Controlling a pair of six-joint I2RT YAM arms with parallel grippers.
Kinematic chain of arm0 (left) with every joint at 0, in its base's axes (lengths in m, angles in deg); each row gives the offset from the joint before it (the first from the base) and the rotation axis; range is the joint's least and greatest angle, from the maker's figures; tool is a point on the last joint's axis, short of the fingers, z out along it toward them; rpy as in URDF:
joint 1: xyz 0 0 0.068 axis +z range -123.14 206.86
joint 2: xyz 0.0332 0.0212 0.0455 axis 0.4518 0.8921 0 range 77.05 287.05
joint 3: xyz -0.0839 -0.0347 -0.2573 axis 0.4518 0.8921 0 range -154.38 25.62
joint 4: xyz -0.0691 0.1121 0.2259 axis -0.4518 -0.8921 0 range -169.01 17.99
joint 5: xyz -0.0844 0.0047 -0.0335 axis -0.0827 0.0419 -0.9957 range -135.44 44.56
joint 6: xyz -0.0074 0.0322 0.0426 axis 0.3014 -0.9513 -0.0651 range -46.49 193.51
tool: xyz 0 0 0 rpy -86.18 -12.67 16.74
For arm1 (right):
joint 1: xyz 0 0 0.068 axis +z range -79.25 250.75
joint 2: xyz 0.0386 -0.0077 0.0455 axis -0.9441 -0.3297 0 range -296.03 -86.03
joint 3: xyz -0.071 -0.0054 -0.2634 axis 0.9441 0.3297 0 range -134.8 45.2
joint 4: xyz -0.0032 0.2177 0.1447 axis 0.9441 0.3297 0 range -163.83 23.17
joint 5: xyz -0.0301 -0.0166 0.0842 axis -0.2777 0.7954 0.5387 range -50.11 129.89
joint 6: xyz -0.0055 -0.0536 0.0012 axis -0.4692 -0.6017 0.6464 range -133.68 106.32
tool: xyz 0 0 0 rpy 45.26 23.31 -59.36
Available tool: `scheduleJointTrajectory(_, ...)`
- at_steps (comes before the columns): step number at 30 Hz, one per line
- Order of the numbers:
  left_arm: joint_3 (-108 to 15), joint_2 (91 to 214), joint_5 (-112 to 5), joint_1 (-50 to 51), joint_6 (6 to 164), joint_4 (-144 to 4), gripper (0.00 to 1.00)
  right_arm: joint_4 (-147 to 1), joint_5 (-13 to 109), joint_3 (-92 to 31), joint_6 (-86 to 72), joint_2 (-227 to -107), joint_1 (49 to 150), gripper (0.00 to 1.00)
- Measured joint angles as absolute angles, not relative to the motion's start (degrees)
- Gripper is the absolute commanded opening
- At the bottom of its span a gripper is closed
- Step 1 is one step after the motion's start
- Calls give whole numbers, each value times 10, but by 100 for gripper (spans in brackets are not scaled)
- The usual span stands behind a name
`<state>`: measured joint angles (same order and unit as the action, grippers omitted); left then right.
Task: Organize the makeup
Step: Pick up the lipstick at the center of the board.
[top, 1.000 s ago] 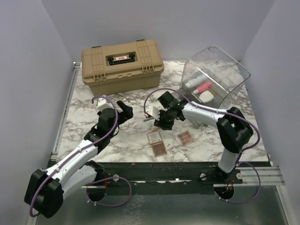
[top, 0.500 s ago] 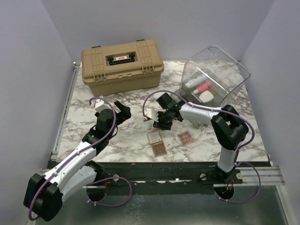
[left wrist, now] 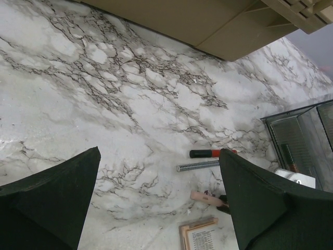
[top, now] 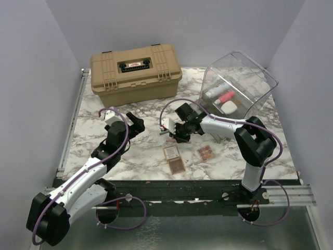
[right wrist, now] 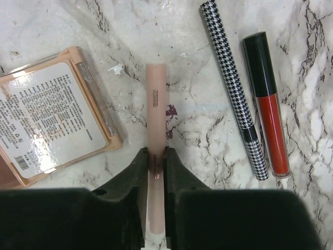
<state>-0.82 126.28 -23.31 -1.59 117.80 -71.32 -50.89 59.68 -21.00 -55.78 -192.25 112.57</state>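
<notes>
Down on the counter (right wrist: 171, 31) my right jaws are just squeezing in on the pink tube (right wrist: 155, 104), probably lifting next, left jaws hanging wide.

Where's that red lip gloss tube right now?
In the right wrist view the red lip gloss tube lies on the marble table near the picture's right edge, just beside the houndstooth pencil.

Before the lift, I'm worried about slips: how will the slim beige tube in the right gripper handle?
The beige tube looks rigid, so it probably won't bend. Round and smooth, it might twist or slip in the right gripper. Slim, so likely light.
</notes>
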Motion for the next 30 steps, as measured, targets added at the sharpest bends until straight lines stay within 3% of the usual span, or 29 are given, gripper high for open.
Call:
scheduleJointTrajectory(6,-8,1269,-233,-16,1179,-713,98,-514,596,-210,-533,-1922,1125,5)
scheduleJointTrajectory(23,-8,1289,-234,-16,1187,-711,98,-536,580,-184,-438,-1773,1127,4)
scheduleJointTrajectory(30,-8,1296,-236,-13,1192,-706,99,-537,520,-184,-370,-1752,1128,4)
